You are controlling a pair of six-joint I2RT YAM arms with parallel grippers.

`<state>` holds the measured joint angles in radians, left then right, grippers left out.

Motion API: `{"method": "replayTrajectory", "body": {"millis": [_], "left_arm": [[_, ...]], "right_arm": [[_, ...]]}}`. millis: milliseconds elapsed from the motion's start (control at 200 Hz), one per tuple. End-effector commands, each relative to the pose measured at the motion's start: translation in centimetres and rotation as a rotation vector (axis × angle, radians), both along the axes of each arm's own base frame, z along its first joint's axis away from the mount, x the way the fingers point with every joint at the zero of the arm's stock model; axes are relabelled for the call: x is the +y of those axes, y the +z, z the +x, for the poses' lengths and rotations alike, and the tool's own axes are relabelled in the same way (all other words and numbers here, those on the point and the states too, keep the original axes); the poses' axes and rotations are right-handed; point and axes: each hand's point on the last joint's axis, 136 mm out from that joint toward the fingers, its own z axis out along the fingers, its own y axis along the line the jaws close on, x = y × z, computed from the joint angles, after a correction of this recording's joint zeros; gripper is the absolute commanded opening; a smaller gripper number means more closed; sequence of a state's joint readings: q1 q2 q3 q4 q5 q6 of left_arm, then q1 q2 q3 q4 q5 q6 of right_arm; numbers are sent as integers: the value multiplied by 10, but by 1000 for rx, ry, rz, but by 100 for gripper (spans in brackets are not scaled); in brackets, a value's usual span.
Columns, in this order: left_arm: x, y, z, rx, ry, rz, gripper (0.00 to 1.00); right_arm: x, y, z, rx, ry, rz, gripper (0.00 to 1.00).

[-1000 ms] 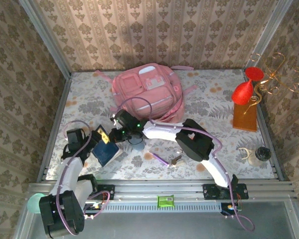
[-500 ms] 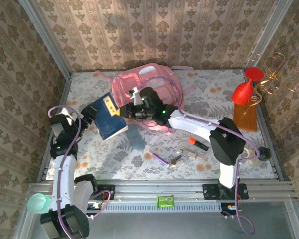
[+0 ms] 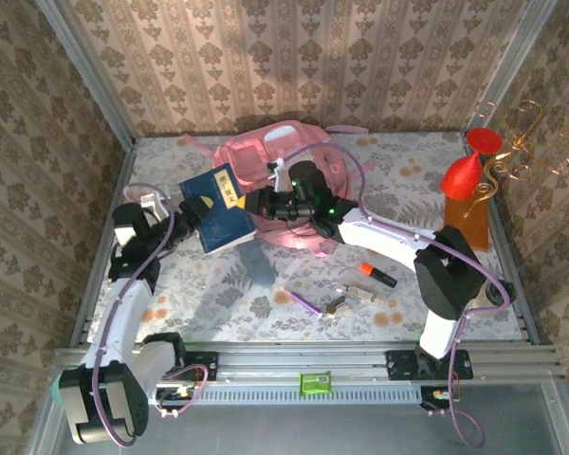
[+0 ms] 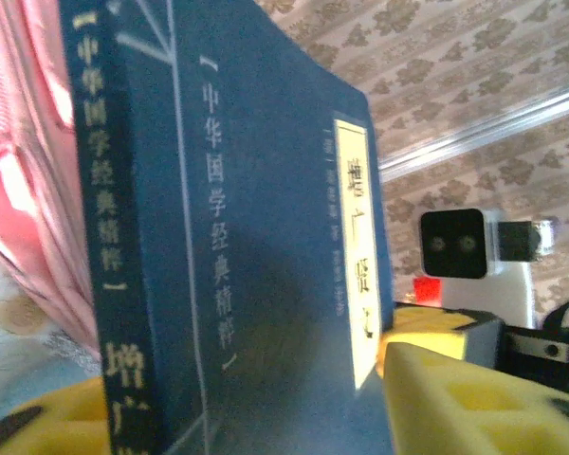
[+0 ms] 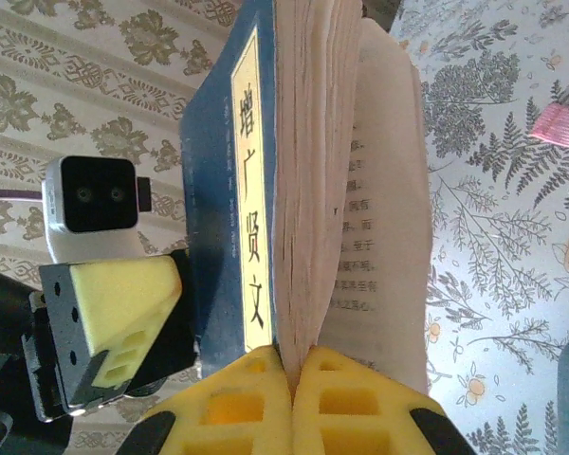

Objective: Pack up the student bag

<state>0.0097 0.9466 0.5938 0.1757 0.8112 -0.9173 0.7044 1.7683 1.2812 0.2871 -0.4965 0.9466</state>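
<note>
The pink student bag [image 3: 299,166] lies at the back middle of the table, and its fabric shows at the left edge [image 4: 33,190] of the left wrist view. A dark blue book [image 3: 218,210] with a yellow title strip hangs in the air just left of the bag. My left gripper [image 3: 188,220] is closing on the book's cover [image 4: 266,237], with a yellow pad [image 4: 465,398] on each side. My right gripper [image 3: 259,203] is shut on a sheaf of the book's pages [image 5: 308,190], its pads [image 5: 237,398] pressed together. A pink strap [image 5: 561,123] lies beyond.
On the table in front lie a grey-blue flat piece [image 3: 258,265], a purple pen [image 3: 304,302], keys [image 3: 337,305] and an orange marker [image 3: 377,276]. At the right stand a red vase [image 3: 464,176] on a wooden board, a gold wire stand [image 3: 518,142] and a jar [image 3: 498,294].
The book went from low at the front left up and back toward the bag. My right gripper swung back with it and now pinches its pages. My left arm rose and extended.
</note>
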Motion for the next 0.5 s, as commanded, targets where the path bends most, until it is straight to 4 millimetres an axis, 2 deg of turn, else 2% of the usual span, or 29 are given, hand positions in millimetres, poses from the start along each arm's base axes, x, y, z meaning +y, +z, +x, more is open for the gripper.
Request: {"method": "replayTrajectory", "body": {"millis": [0, 115, 170, 250, 375, 420, 495], "left_arm": [[-14, 37, -3, -170, -76, 14, 33], [-24, 44, -7, -204, -109, 13, 10], [-31, 51, -11, -229, -136, 11, 0], [-42, 60, -18, -268, -182, 2, 0], [-55, 73, -25, -306, -232, -24, 0], [-59, 76, -27, -314, -246, -37, 0], [-68, 80, -29, -321, -284, -59, 0]], "right_arm": [[-12, 40, -2, -75, 10, 91, 0], [-24, 38, -1, -89, 9, 94, 0], [-32, 37, 0, -97, 7, 91, 10], [-43, 33, -1, -107, 13, 78, 35], [-55, 28, -8, -117, 31, 61, 60], [-57, 27, -11, -125, 42, 55, 74], [-59, 30, -18, -144, 70, 70, 83]]}}
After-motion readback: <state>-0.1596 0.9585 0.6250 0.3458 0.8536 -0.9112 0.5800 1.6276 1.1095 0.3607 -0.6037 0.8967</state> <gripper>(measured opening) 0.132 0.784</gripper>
